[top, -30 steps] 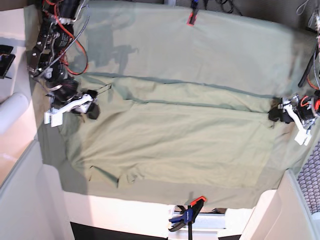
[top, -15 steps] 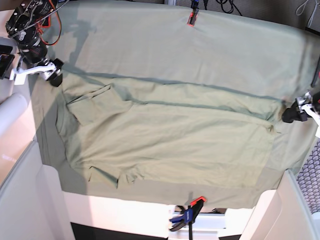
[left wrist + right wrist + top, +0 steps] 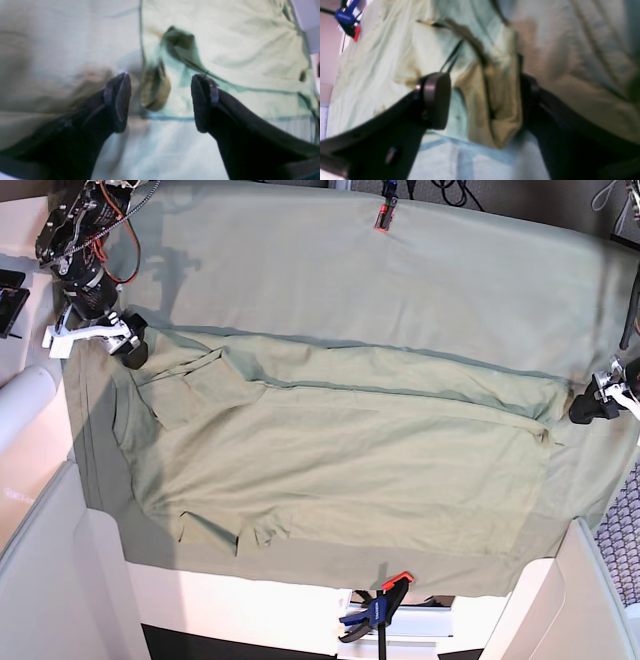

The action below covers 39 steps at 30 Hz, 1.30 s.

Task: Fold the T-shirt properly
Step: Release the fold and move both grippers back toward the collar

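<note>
The pale sage-green T-shirt (image 3: pixel 340 465) lies spread flat on the larger green cloth (image 3: pixel 400 270), its upper long edge turned over and a sleeve (image 3: pixel 185 385) lying folded on its left part. My right gripper (image 3: pixel 128 340) sits at the shirt's upper left corner. In the right wrist view it (image 3: pixel 482 100) is open, with a bunched fold of fabric (image 3: pixel 495 107) between the fingers. My left gripper (image 3: pixel 585 408) hovers just off the shirt's right edge. The left wrist view shows it (image 3: pixel 161 102) open over a small fold (image 3: pixel 155 90).
A blue and orange clamp (image 3: pixel 375 612) pins the cloth at the front edge, and a red clamp (image 3: pixel 385 215) at the back edge. White side panels (image 3: pixel 40 540) flank the table. A white roll (image 3: pixel 20 400) lies at the left.
My right gripper let go of the sleeve, rose to the back left, then came down to the shirt's upper left corner. My left gripper drew rightward off the shirt's edge.
</note>
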{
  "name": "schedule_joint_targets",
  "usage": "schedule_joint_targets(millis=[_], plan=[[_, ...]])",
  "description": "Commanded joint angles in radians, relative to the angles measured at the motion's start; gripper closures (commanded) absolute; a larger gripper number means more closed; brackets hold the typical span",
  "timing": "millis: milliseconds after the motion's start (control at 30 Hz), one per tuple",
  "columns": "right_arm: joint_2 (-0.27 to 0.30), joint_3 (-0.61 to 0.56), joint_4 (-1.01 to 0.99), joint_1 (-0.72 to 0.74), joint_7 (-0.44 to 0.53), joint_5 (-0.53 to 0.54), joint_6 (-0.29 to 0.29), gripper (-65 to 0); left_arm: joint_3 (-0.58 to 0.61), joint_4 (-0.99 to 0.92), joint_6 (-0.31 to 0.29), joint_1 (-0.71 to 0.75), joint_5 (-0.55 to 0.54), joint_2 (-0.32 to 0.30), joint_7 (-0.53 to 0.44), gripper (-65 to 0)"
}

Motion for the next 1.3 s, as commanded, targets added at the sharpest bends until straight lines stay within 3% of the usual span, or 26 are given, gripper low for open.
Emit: schedule_joint_targets(millis=[0, 67, 233, 433, 733, 800, 900, 933, 1033, 1067, 1267], plan=[[-0.003, -0.015, 0.006, 0.013, -0.019, 0.003, 0.005, -38.8, -0.013, 0.014, -0.009, -0.021, 0.005, -0.016, -0.032, -41.5], [-0.007, -0.036, 0.007, 0.013, -0.019, 0.000, 0.005, -38.8, -0.013, 0.014, 0.002, -0.018, 0.051, -0.004, -0.047, -41.4], [-0.008, -0.083, 0.007, 0.013, -0.019, -0.012, 0.005, -38.8, -0.009, 0.014, 0.002, -0.012, 0.045, 0.024, -0.030, -41.5], [-0.007, -0.085, 0.006, 0.013, -0.019, -0.019, 0.004, -38.8, 0.002, 0.014, 0.043, 0.015, 0.097, 0.058, -0.053, -41.4], [-0.007, -0.085, 0.007, 0.013, -0.019, -0.019, 0.004, -38.4, 0.021, 0.014, 0.043, 0.018, 0.136, 0.121, -0.061, -41.2], [-0.007, -0.085, 0.007, 0.013, -0.019, -0.018, 0.005, -29.8, 0.024, 0.014, 0.043, 0.018, 0.139, 0.124, -0.061, -40.3], [-0.007, -0.085, 0.007, 0.013, -0.019, -0.018, 0.004, -6.7, 0.024, 0.014, 0.043, 0.017, 0.140, 0.122, -0.061, -38.1], [-0.007, -0.085, 0.007, 0.013, -0.019, -0.018, 0.005, 0.0, 0.024, 0.014, 0.043, 0.017, 0.145, 0.122, -0.061, -32.2], [-0.007, -0.085, 0.007, 0.013, -0.019, -0.018, 0.004, 0.0, 0.024, 0.014, 0.030, 0.018, 0.169, 0.122, -0.061, -1.8], [-0.007, -0.085, 0.007, 0.013, -0.019, -0.007, 0.005, 0.0, 0.024, 0.014, -0.009, 0.018, 0.169, 0.122, -0.060, 0.0], [-0.004, -0.085, 0.041, 0.012, -0.083, 0.047, 0.021, 0.0, 0.024, 0.030, -0.009, 0.018, 0.044, 0.081, 0.050, 0.0]])
